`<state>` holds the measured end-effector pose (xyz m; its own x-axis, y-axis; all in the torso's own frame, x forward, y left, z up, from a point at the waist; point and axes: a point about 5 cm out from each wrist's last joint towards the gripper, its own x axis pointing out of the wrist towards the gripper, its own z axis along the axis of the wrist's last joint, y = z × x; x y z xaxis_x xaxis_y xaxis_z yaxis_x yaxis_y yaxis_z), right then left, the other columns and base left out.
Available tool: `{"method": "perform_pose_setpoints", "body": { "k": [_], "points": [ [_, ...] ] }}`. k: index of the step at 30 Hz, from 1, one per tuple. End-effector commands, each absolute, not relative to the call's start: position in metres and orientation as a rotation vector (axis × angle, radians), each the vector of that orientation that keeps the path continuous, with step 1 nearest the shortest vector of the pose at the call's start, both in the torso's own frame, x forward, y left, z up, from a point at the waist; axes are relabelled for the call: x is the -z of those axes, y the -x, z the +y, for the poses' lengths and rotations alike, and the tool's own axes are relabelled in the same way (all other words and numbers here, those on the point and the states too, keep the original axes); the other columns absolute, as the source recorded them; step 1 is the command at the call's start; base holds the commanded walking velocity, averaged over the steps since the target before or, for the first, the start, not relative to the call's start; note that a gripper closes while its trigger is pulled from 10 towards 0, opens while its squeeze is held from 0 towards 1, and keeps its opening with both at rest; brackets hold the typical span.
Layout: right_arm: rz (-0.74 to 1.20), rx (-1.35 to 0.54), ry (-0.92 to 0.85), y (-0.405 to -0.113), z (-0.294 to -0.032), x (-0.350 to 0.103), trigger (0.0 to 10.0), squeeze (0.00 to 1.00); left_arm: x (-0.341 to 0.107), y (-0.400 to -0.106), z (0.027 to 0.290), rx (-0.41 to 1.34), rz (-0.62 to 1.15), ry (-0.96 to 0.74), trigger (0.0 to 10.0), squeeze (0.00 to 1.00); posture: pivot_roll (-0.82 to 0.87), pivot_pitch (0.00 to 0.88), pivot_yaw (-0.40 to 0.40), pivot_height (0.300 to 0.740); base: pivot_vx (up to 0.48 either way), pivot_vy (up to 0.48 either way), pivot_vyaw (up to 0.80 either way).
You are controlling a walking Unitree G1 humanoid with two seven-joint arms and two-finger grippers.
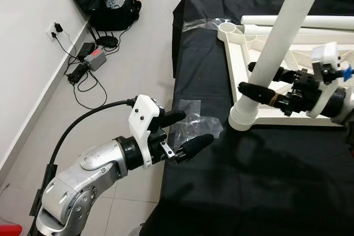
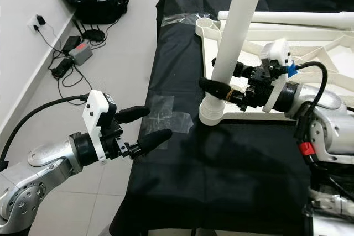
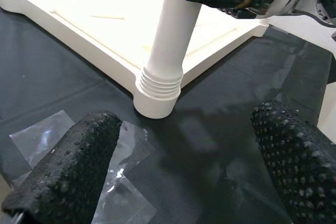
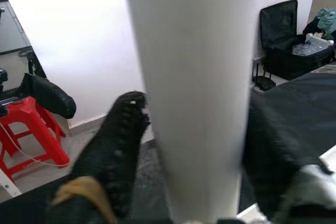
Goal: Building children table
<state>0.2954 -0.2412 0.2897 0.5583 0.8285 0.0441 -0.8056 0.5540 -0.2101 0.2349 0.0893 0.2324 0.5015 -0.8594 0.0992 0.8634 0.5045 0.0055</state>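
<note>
While the white table leg (image 2: 235, 31) is standing upright in a corner socket (image 2: 211, 111) of the white tabletop (image 2: 310, 48), its long axis is running nearly vertical, threaded end down in the socket and upper end leaning slightly away and going out past the top of the picture. Tabletop is lying underside up on the black-draped worktop (image 2: 232, 181), on the robot's right half of it, and the corner with the leg is pointing toward the robot's left. Another open round socket (image 2: 207, 24) is showing at the far corner. A second white tube (image 2: 287, 17) is lying flat along the tabletop's far edge, long axis running left to right.

Right claw (image 2: 224, 84) is pinching the leg low down, just above the socket, one black finger each side of the tube; the right wrist view is showing both fingers (image 4: 113, 145) pressing against the white tube.

Left claw (image 2: 146, 128) is hovering at the worktop's left edge, fingers spread, holding nothing, pointing toward the leg's base. Clear plastic wrap (image 2: 166, 115) is lying flat on the cloth just beside it, between claw and socket.

On the tiled floor (image 1: 138, 53) to the left, a black bag (image 1: 102, 1) is sitting by the wall, with a power strip and cables (image 1: 88, 62) near it. Right wrist view is also showing a red stool (image 4: 26, 129).
</note>
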Motion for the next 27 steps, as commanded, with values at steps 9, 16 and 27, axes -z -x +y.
{"method": "perform_pose_setpoints", "body": {
  "k": [9,16,27],
  "points": [
    [-0.136,-1.013,0.186,-0.294,-0.229,-0.282,0.0,0.00,-0.237,-0.233,0.093,1.041,-0.113,0.022,10.0,0.00,0.03,0.250,0.045,0.740,0.000,0.000,0.00],
    [-0.070,-0.031,0.083,-0.298,-0.224,-0.226,0.0,0.00,-0.238,-0.231,0.093,1.036,-0.118,0.011,10.0,0.00,0.04,0.246,0.006,0.740,0.000,0.000,0.00],
    [0.041,0.023,0.015,-0.281,-0.179,-0.186,3.6,0.00,-0.240,-0.228,0.086,1.043,-0.128,0.027,10.0,0.00,0.04,0.231,0.017,0.740,0.000,0.000,0.00]
  ]
}}
